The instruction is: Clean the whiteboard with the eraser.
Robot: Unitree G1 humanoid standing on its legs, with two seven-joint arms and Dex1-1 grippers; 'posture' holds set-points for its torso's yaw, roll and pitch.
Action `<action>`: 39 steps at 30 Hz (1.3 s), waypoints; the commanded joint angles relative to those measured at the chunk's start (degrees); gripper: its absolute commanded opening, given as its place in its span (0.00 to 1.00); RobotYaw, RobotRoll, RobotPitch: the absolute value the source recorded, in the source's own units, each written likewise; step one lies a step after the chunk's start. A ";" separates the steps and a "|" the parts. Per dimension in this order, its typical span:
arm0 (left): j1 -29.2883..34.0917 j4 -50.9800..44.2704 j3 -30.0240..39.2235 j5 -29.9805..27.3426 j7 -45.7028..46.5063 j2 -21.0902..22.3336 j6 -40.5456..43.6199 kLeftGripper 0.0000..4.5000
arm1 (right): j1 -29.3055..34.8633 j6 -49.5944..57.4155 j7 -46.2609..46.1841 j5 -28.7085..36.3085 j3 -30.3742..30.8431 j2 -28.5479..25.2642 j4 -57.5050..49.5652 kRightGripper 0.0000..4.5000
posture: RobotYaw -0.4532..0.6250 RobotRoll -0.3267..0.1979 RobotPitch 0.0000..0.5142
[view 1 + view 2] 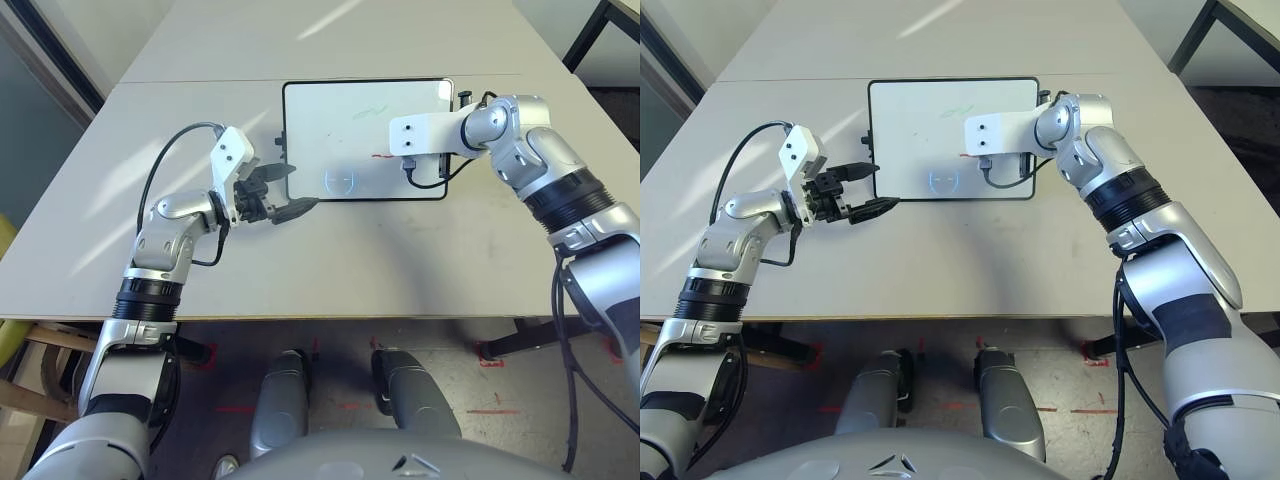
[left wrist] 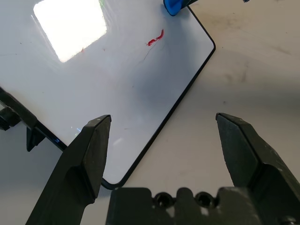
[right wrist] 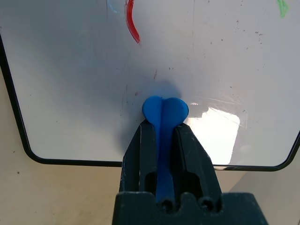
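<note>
The whiteboard (image 1: 330, 120) lies flat at the middle of the table, with a green mark (image 1: 368, 112), a red mark (image 3: 132, 23) and a faint bluish ring (image 1: 340, 180) on it. My right gripper (image 3: 161, 129) is shut on the blue eraser (image 3: 165, 110), whose rounded end presses on the board near the middle of its right edge. From above, the white wrist casing (image 1: 425, 135) hides those fingers. My left gripper (image 1: 288, 192) hovers open at the board's left front corner, with nothing between its fingers (image 2: 93, 150). The eraser (image 2: 174, 5) also shows from the left wrist.
The board rests on a beige table (image 1: 300, 270) whose front edge runs close to my body. Black knobs (image 1: 465, 98) stick out at the board's left side. A dark frame (image 1: 590, 30) stands beyond the table's far right corner.
</note>
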 commanded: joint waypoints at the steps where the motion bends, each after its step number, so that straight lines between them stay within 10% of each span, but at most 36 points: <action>1: 0.59 -1.11 -0.06 -0.16 0.41 0.10 0.88 1.00 | 1.70 0.83 1.13 0.23 0.38 1.66 0.10 0.05 | 0.29 0.62 0.27; 39: 1.77 -3.67 0.58 -0.59 1.58 0.23 2.56 1.00 | -2.97 5.08 1.88 2.87 -1.35 12.40 5.74 0.05 | 0.31 0.62 0.27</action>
